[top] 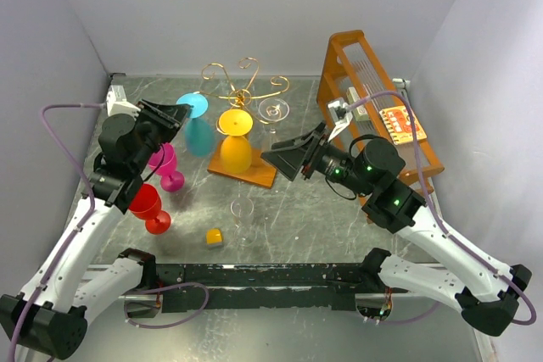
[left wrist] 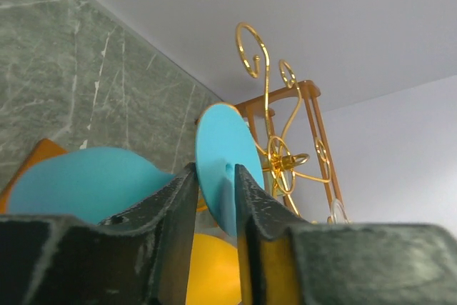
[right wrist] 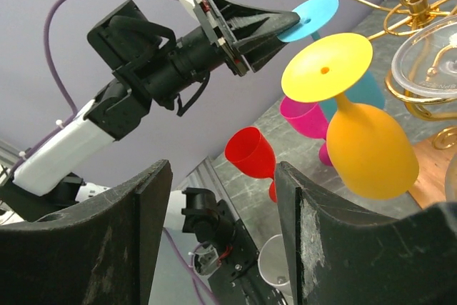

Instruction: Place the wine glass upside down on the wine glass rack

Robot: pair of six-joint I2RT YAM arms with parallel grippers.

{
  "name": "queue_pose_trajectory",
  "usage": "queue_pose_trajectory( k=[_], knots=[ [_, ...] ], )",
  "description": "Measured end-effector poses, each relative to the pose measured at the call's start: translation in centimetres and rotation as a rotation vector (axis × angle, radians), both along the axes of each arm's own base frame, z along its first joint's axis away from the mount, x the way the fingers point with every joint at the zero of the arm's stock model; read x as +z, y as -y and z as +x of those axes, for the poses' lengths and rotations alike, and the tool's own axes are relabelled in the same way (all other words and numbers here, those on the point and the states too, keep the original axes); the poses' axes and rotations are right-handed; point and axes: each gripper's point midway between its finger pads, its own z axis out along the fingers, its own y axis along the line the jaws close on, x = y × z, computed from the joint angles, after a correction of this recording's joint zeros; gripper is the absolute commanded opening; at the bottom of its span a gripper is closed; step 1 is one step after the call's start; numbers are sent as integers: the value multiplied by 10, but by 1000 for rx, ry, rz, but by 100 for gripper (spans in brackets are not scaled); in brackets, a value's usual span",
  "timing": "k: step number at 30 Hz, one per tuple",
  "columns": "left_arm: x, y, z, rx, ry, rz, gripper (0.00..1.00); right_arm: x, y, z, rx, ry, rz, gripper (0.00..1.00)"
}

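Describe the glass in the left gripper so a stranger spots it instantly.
Find the gold wire rack at the back. Just left of the upside-down yellow glass there, the left gripper pinches the blue glass by its foot. It is the only light blue one.

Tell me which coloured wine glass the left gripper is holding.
The blue glass, held upside down, foot pinched in the left gripper. The yellow glass, pink glass and red glass touch no gripper.

Bright, diffuse light; soft faint shadows on the table (top: 322, 218); glints on the wine glass rack (left wrist: 278, 161)
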Motion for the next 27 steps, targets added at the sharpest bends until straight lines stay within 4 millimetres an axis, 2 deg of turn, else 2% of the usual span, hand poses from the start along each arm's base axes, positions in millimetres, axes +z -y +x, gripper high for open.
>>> queue_pose_trajectory(
  k=[3,6,11,18,22,24,27],
  knots=[
    [-7,-3,-4,4,-24,38,59,-2,-1,1,0,-11,-21,58],
    [-14,-7,-8,7,-59,92,81,5,-4,3,3,-4,-40,59],
    [-7,-14,-19,7,-65,175,97,8,-8,6,13,0,-97,58],
    [20,-34,-57,10,57,335,100,-3,-18,7,56,12,-214,59],
    [28,-52,-79,49,115,440,99,-2,-25,5,67,28,-273,59],
    [28,-61,-86,77,123,480,99,-7,-33,3,66,29,-313,60],
    [17,-72,-91,112,113,530,99,-26,-50,-5,67,15,-401,62]
  ],
)
